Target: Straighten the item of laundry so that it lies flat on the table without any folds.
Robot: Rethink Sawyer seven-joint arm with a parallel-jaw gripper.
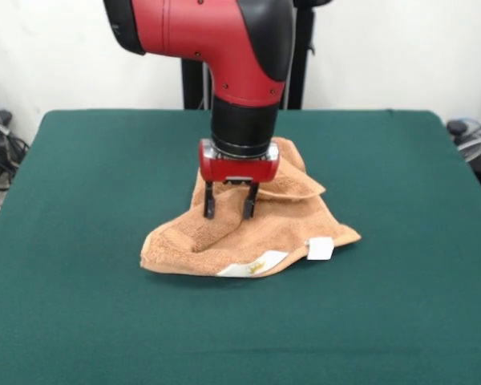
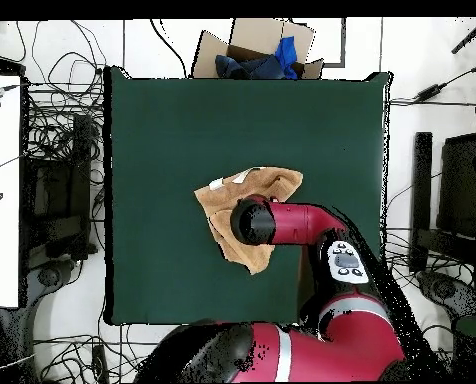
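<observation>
The orange-tan towel (image 1: 264, 228) lies crumpled near the middle of the green table (image 1: 80, 200), with folds piled up at its far side. Its white square tag (image 1: 320, 249) and white label strip (image 1: 252, 265) show along the near hem. My gripper (image 1: 228, 213) points straight down over the towel's middle, fingers apart, with the tips at or just above the cloth. In the overhead view the towel (image 2: 277, 185) lies on the table (image 2: 162, 130), and the arm's wrist (image 2: 252, 222) covers its middle and hides the gripper.
A cardboard box (image 2: 244, 45) with blue cloth in it stands just beyond the table's far edge in the overhead view. Cables and equipment (image 2: 57, 180) lie on the floor around the table. The black pedestal (image 1: 194, 84) stands behind the table.
</observation>
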